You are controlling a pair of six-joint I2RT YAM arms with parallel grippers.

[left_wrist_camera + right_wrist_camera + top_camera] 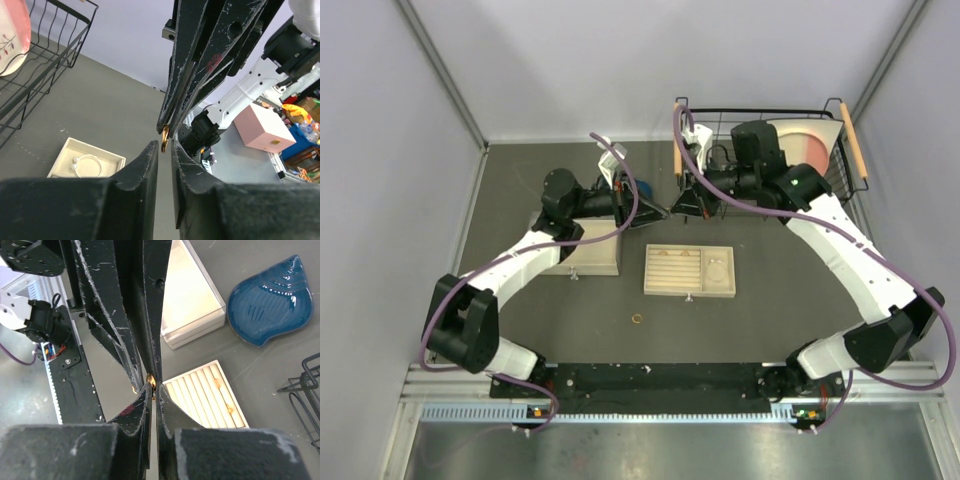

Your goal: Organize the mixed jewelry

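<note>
My two grippers meet tip to tip in the air above the table behind the tray. My right gripper (pixel 152 387) (pixel 677 211) is shut on a tiny gold ring (pixel 151 381). In the left wrist view the ring (pixel 165 138) hangs edge-on at the tips of my right gripper, just beyond those of my left gripper (pixel 164 146) (pixel 663 212), whose jaws stand a narrow gap apart without pressing it. The pale slotted tray (pixel 689 271) holds the silver hoop (pixel 88 165) (pixel 718 270) in its right compartment and two gold rings (pixel 217 383) in its slots. One gold ring (pixel 637 319) lies loose on the mat.
A pale open box (pixel 585 250) sits left of the tray under my left arm. A blue leaf-shaped dish (pixel 272 300) lies behind it. A black wire basket (pixel 820 140) with a pink-and-white item stands at the back right.
</note>
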